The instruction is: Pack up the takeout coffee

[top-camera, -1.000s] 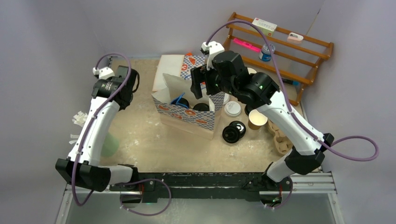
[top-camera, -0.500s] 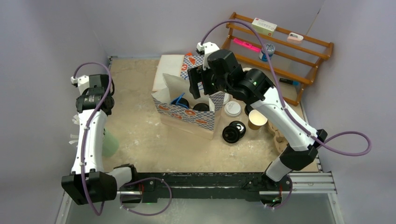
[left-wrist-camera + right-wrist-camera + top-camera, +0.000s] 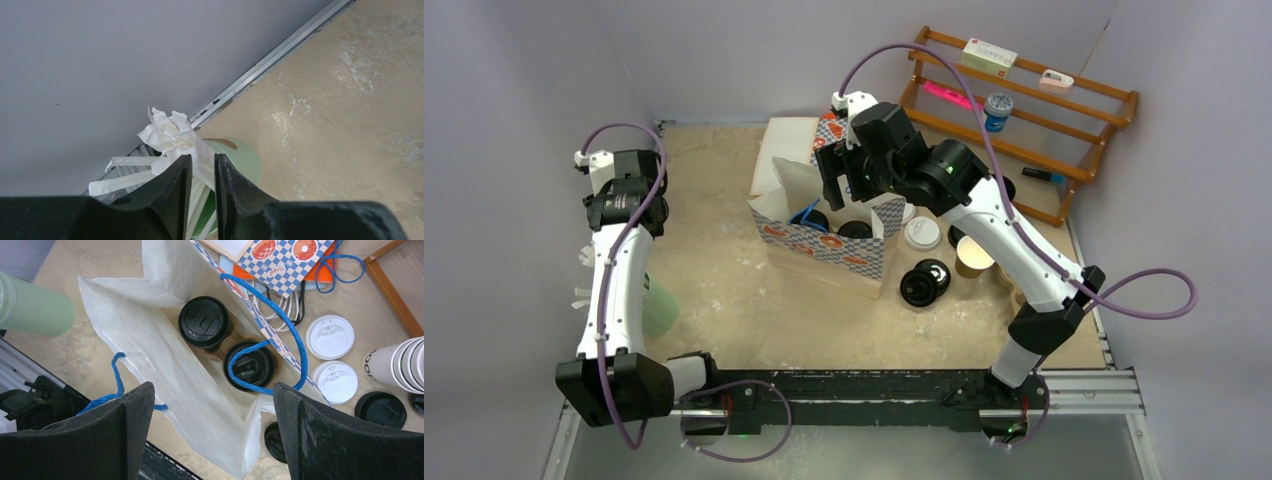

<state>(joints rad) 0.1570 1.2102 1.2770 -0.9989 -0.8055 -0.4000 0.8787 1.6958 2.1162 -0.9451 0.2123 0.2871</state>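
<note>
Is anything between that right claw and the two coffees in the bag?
Only the bag's blue handle, looped over one coffee; the other coffee is uncovered. Right wrist view shows it.

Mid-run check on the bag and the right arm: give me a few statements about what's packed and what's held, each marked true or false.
1. Two black-lidded cups stand inside the bag. True.
2. The right end effector is shut on a cup. False: it is open above the bag's mouth and holds nothing.
3. Two loose white lids lie outside the bag. True.
4. The green cup is packed in the bag. False: it stands outside, well apart from the bag.
</note>
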